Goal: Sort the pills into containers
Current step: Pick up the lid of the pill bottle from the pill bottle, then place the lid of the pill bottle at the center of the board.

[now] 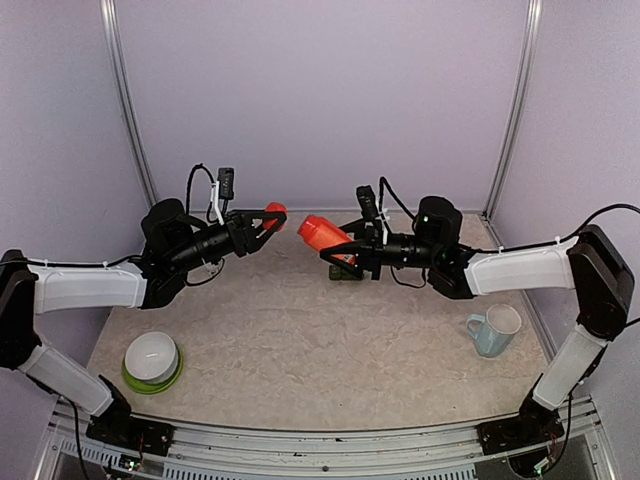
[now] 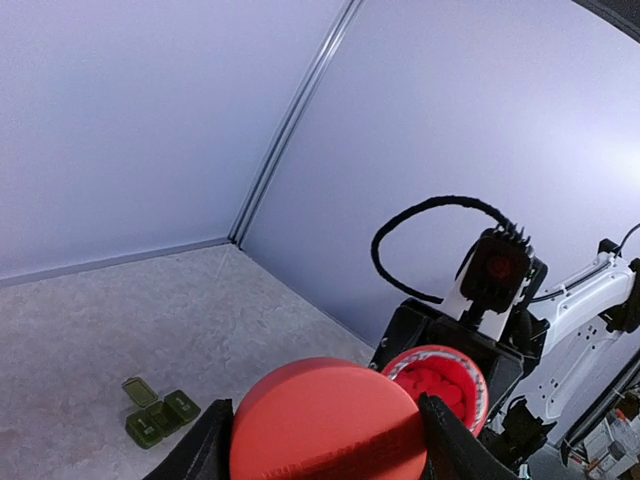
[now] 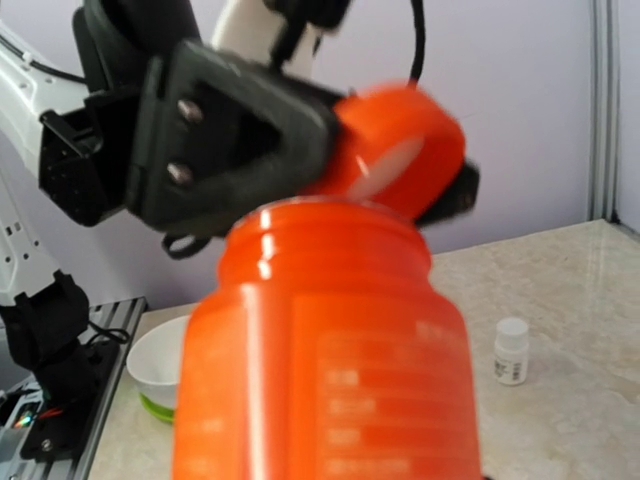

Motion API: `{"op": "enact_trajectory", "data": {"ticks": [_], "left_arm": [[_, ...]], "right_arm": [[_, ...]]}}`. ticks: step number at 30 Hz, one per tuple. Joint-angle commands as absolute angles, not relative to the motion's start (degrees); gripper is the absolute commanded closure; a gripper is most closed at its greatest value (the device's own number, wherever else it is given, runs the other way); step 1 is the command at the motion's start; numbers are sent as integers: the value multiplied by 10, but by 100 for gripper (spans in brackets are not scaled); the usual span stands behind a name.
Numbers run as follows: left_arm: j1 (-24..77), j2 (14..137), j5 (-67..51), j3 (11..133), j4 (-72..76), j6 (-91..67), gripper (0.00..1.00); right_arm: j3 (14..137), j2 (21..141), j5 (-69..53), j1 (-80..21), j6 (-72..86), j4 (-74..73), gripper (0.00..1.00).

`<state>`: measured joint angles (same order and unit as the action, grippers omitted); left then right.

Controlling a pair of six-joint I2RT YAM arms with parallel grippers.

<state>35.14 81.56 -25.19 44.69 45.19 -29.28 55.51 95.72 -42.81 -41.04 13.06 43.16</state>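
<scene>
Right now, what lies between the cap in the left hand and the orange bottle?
Nothing: an open gap separates cap and bottle, clearest in the top view.

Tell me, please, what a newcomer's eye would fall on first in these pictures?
The bright orange bottle, held uncapped in mid-air by the right gripper over the back of the table, and its orange cap pinched in the left gripper just opposite. Below the bottle the small green containers sit on the table; a pale mug stands far right, a white bowl near left.

We log the top view as high at the near edge, whole table (image 1: pixel 300 340) in frame. Wrist views face each other close-up. Both share bottle (image 3: pixel 320 370) and cap (image 2: pixel 325 420).
</scene>
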Motion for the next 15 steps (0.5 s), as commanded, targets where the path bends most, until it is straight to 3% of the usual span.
{"op": "enact_trajectory", "data": {"ticks": [1,15], "left_arm": [[329,808,-221,433,403,-288,48],[264,918,-190,451,338,-286,49]], "right_arm": [[549,922,-423,-401,121,443,90],[521,890,-421,-391,102,438,90]]}}
